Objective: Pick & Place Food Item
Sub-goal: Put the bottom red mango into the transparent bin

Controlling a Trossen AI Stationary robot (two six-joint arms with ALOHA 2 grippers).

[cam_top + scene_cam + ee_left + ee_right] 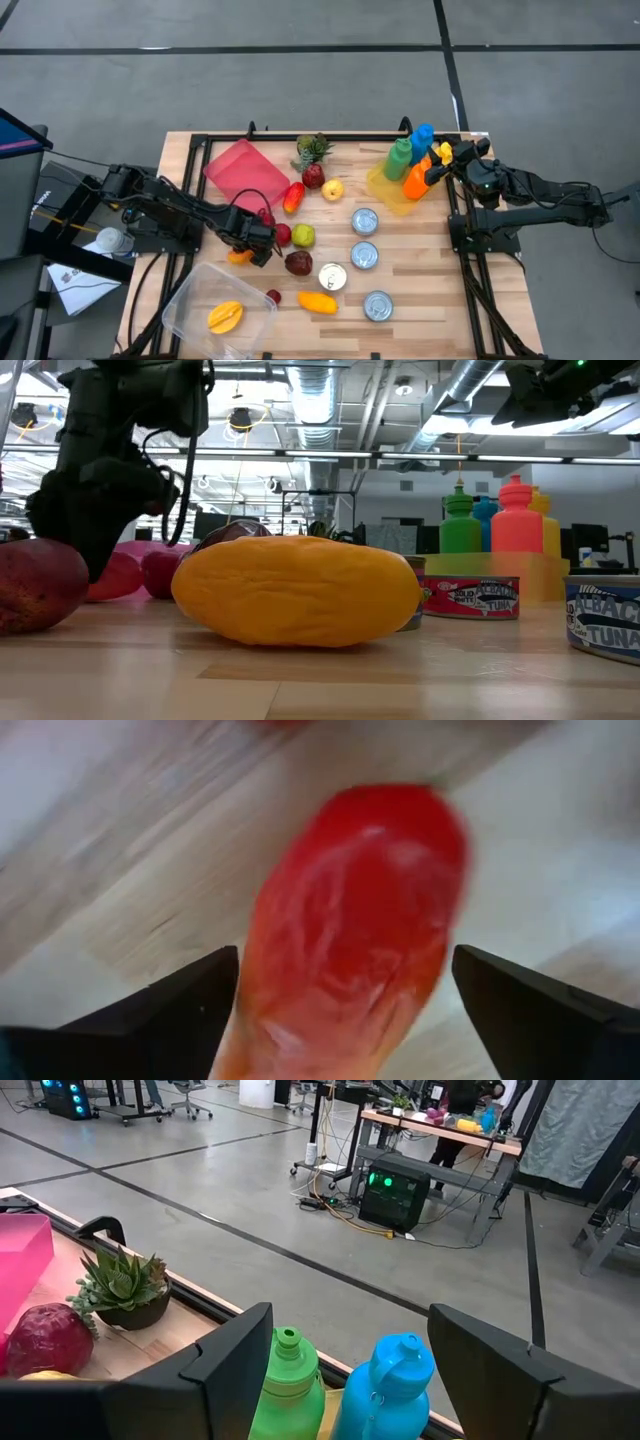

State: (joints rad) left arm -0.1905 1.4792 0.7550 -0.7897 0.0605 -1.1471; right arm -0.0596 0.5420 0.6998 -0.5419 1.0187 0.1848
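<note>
Orange-red fruit (350,930), oblong, is seen in the left wrist view lying on the wooden table (420,270), its long axis running straight away from the wrist, red end pointed away, orange end nearest the camera. In the high view only an orange sliver of it (240,257) shows beneath the left gripper (262,247), just beyond the far rim of the clear plastic container (185,305).

Left gripper: fingers (165,1005) spread wide, one on each side of the fruit; a gap is seen between each finger and the fruit skin, so no contact can be claimed. Nothing is held.

Relative to the clear container: a yellow-orange fruit (224,317) lies inside it; a small dark red fruit lies just beside its right rim; an orange mango-like piece sits beyond that.

Right gripper (345,1370): parked far off at the table's back right corner, fingers apart, above the green bottle (290,1390) and blue bottle (395,1385), empty.
</note>
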